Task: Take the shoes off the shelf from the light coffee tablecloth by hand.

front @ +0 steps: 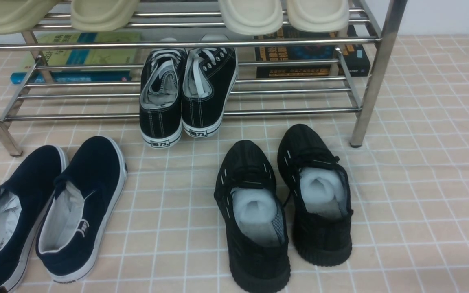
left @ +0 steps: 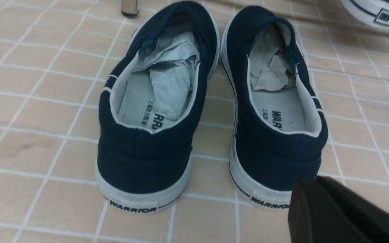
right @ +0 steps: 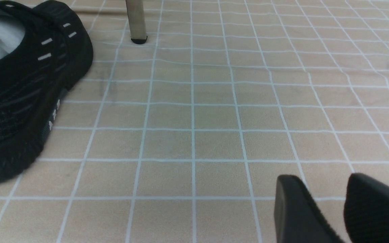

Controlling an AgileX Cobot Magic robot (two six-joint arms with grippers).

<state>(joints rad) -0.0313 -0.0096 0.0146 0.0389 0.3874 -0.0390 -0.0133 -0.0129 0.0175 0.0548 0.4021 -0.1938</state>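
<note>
From the front, the two navy blue slip-on shoes (front: 51, 211) sit side by side on the light coffee tablecloth (front: 421, 195), in front of the left leg of the shiny metal shelf (front: 375, 77), with their toes pointing at it. A pair of black lace-up sneakers (front: 187, 95) with white laces leans on the low bars of the shelf, heels sticking out over the front bar, off the cloth. Two all-black knit trainers (front: 283, 203) stand on the cloth to the right of the blue pair. Pale slippers (front: 250, 14) lie on the top bars, and books (front: 75, 57) lie under the shelf. No gripper shows here. In the left wrist view, the blue shoes (left: 211, 101) are seen from behind, with crumpled paper (left: 172, 72) inside and WARRIOR on the heels. The left gripper (left: 329, 209) is just behind the right-hand heel, holds nothing, and looks like one dark block with its jaws together. In the right wrist view, the right gripper (right: 326, 209) hangs over bare cloth with its jaws apart, holding nothing; one black trainer (right: 22, 87) is near.
</note>
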